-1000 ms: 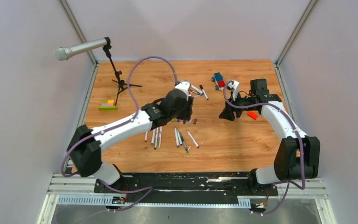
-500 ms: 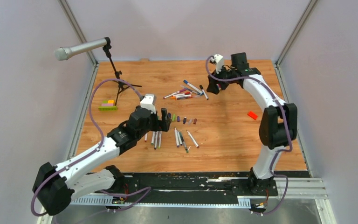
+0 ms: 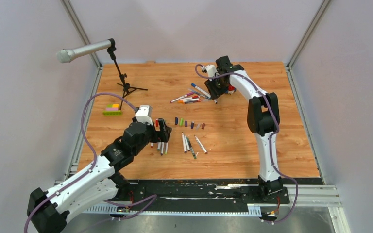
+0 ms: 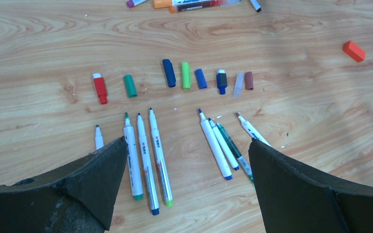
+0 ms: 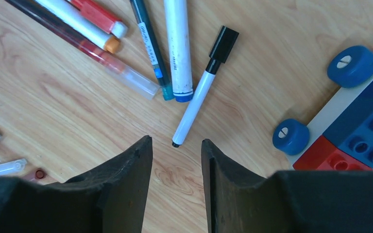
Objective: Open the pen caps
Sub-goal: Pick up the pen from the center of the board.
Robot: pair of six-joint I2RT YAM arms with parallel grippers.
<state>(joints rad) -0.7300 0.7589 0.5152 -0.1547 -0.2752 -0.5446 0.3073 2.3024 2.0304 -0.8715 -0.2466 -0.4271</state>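
Wooden counter [image 3: 233,141], grey-walled cell. Left gripper [image 4: 187,145] stood wide apart and empty over the uncapped pens [image 4: 144,162]; the pen caps [image 4: 185,75] lay in a row just beyond them. Right gripper [image 5: 175,141] was narrowly apart, empty, above a black-capped pen [image 5: 194,104]; toy car [image 5: 349,116] nearby.

A robotics lab cell: a wooden counter [image 3: 233,145] boxed in by plain walls [image 3: 24,121] (bare pale panels), aluminium posts [image 3: 80,31], a microphone [image 3: 85,49] on a tripod [image 3: 126,87].
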